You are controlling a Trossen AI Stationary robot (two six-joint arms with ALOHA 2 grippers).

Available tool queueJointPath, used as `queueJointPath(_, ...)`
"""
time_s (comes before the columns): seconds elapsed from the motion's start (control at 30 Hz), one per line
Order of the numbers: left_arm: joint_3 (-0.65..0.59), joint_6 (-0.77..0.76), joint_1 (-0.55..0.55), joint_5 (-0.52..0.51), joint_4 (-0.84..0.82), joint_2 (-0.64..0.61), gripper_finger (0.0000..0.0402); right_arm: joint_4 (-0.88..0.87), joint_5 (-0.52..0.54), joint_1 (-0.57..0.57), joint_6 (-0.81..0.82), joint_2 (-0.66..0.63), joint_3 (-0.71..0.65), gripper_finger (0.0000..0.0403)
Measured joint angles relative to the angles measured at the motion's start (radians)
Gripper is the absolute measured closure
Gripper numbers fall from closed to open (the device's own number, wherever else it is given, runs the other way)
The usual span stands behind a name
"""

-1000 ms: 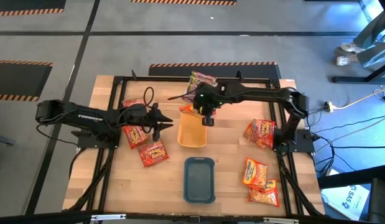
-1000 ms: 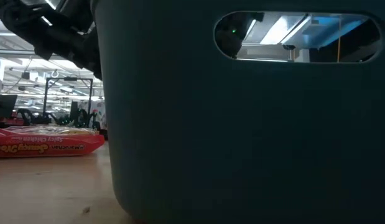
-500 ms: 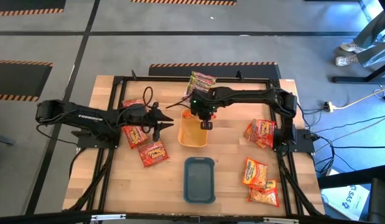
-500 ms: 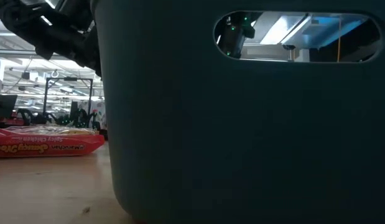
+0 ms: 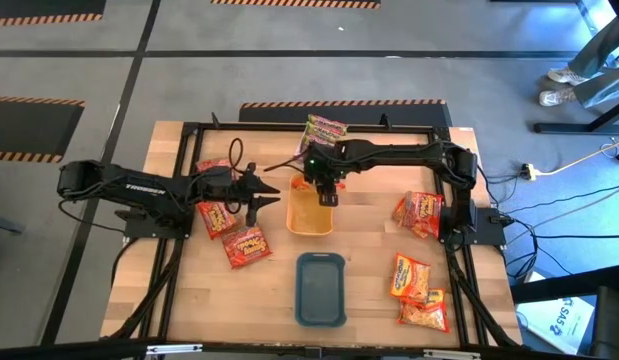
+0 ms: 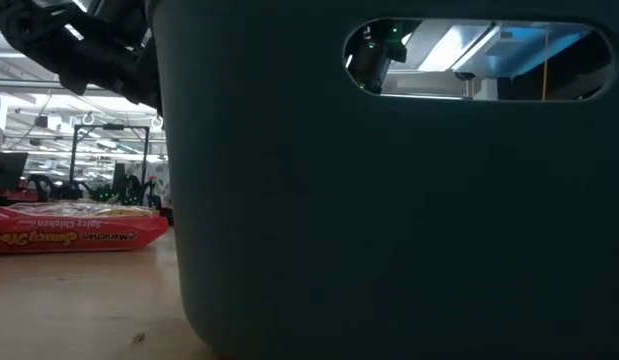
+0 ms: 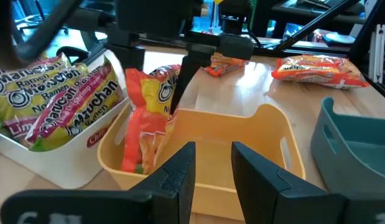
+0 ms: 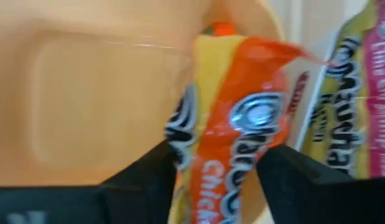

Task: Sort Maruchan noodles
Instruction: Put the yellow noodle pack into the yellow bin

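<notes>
An orange Maruchan noodles packet point(image 7: 145, 118) stands on end in the far corner of the orange tray point(image 7: 267, 130), its lower end on the tray floor. My right gripper point(image 5: 325, 190) points steeply down over it, open, with one finger on each side of the packet's upper part point(image 8: 236, 124). My left gripper point(image 7: 212, 168) hovers open and holds nothing, level at the tray's left side point(image 5: 254, 195). Green-pink packets point(image 7: 55, 93) lie in the white tray point(image 5: 324, 130). My right gripper straddles the orange packet's upper end point(image 7: 156, 78) from above, the fingers point(image 7: 180, 87) across its flat faces. The packet's upper part fills the gap, so I cannot tell whether the fingers touch it. The packet stands nearly upright in the tray, leaning at its far wall.
A teal tray point(image 5: 321, 288) stands near the front edge and fills the low view point(image 6: 389, 200). Red packets lie at the left point(image 5: 217, 218) point(image 5: 247, 245) and several red and orange ones at the right point(image 5: 419, 212) point(image 5: 410, 275). A black frame point(image 5: 189, 130) rims the table.
My right gripper has come down and a little toward the table's left, over the far end of the orange tray, lowering the orange packet into the tray.
</notes>
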Motion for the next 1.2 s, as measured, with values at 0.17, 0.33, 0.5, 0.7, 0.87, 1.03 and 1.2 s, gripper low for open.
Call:
queueJointPath(0.17,0.0,0.0,0.0,0.001,0.019,0.0,0.0303,0.004,0.031,0.0,-0.014,0.0,0.019,0.0163)
queueJointPath(0.33,0.0,0.007,0.0,0.001,0.02,0.0,0.0303,0.005,0.029,0.0,-0.028,0.0,0.031,0.0162)
queueJointPath(0.5,0.0,0.006,0.0,0.001,0.037,0.0,0.0303,0.033,-0.064,-0.001,-0.03,0.0,0.031,0.0198)
queueJointPath(0.7,0.0,0.006,0.0,0.001,0.036,0.0,0.0303,0.066,-0.146,-0.001,-0.035,0.0,0.031,0.0291)
queueJointPath(0.87,0.0,0.001,0.0,0.001,0.036,0.0,0.0303,0.066,-0.146,-0.002,-0.053,0.0,0.031,0.0389)
queueJointPath(1.03,0.0,0.001,0.0,0.001,0.036,0.0,0.0303,0.003,-0.164,-0.001,-0.061,0.0,0.052,0.0388)
queueJointPath(1.2,0.0,0.0,0.0,0.001,0.04,0.0,0.0303,-0.064,-0.191,0.0,-0.077,-0.002,0.095,0.0398)
